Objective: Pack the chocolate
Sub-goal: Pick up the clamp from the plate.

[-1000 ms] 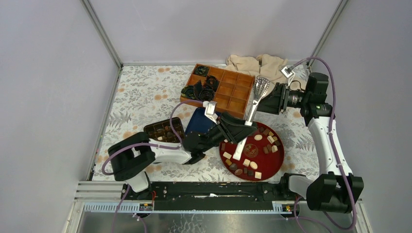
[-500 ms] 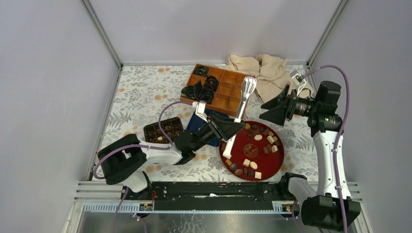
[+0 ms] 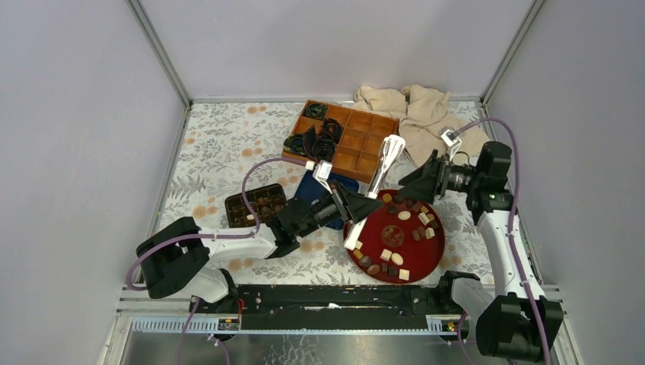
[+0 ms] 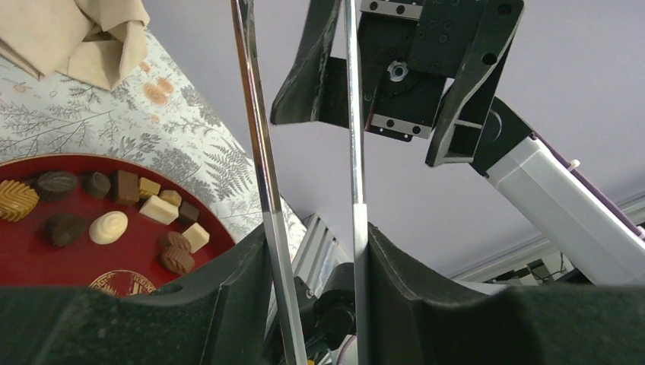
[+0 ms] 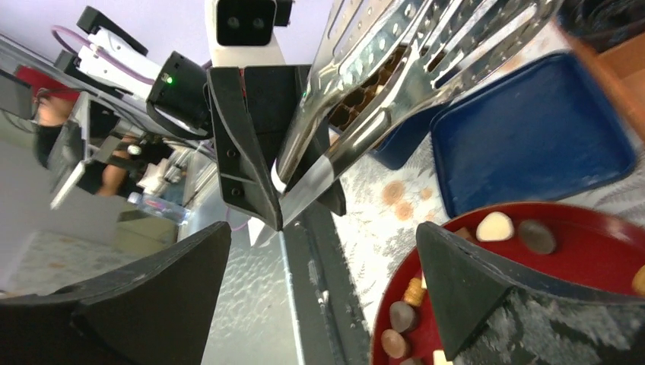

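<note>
- Red round plate (image 3: 417,251) at the near right of the table carries the chocolate (image 4: 108,226): dark, mid-brown and cream pieces, mostly along its rim.
- You have the left gripper (image 3: 366,204) pinching the metal tongs (image 3: 389,156) partway up the handle. In the left wrist view both steel arms lie against the inner faces of the fingers (image 4: 228,304).
- The tongs slant over the plate's far-left edge, with the white handle end low by the rim and the slotted head up toward the wooden box (image 3: 365,144).
- Right gripper (image 3: 414,185): jaws spread wide, nothing between them. It hangs above the plate's far edge, facing the tongs' head, near it but apart.
- The chocolate sits below both pairs of jaws, toward the near side, apart from them and from the tongs' head.
- Black paper cups (image 3: 316,141) fill the box's left compartments. A small dark tray (image 3: 257,204) just beyond your left arm holds more pieces.
</note>
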### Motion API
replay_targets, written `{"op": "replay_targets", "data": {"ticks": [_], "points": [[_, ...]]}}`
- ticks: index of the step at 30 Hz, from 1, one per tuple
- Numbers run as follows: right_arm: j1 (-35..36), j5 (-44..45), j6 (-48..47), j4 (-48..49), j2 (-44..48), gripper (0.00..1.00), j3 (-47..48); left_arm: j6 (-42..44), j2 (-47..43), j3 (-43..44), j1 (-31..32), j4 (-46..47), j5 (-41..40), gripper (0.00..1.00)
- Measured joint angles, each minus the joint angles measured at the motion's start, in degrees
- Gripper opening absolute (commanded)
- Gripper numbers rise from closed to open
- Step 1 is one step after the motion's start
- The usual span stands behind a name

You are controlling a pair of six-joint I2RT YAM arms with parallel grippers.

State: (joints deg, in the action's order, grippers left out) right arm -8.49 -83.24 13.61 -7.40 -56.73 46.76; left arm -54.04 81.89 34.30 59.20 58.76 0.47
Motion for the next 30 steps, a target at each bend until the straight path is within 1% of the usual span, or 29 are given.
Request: {"op": "replay_targets", "data": {"ticks": [4,8,12,13,15,17,19,22,25,30], "points": [[3.9,2.5,15.8,15.4,-1.2,1.00,-5.1,0.3,1.6,1.4,0.2,-1.7,0.7,0.00],[4.8,5.9,29.2,29.7,-2.7,1.00,-7.4,0.3,3.5,2.9,1.0,-1.5,0.9,0.00],[5.8,8.9,36.4,36.7,-3.5,0.99,-9.0,0.2,4.7,3.7,1.6,-1.3,1.3,0.00],[6.3,9.3,37.5,37.7,-3.7,0.98,-9.1,0.1,4.9,4.1,1.6,-1.3,1.4,0.00],[7.3,10.4,39.8,40.0,-3.9,0.89,-9.2,-0.3,5.6,5.1,1.9,-0.9,1.6,0.00],[7.8,11.2,41.9,42.5,-4.0,0.74,-9.4,-0.5,6.1,5.6,1.9,-0.2,1.7,0.00],[7.9,12.0,43.9,44.6,-4.2,0.62,-9.7,-1.1,6.7,6.1,1.9,0.9,1.8,0.00],[7.9,12.7,46.0,46.2,-4.4,0.45,-10.1,-2.4,7.5,6.3,1.9,3.1,1.9,0.02],[7.9,12.9,47.8,47.3,-4.4,0.32,-10.2,-3.9,8.4,6.3,1.9,5.0,1.9,0.03],[8.0,13.2,49.9,48.7,-4.4,0.17,-10.3,-6.2,9.1,6.2,1.9,6.5,1.9,0.07]]}}
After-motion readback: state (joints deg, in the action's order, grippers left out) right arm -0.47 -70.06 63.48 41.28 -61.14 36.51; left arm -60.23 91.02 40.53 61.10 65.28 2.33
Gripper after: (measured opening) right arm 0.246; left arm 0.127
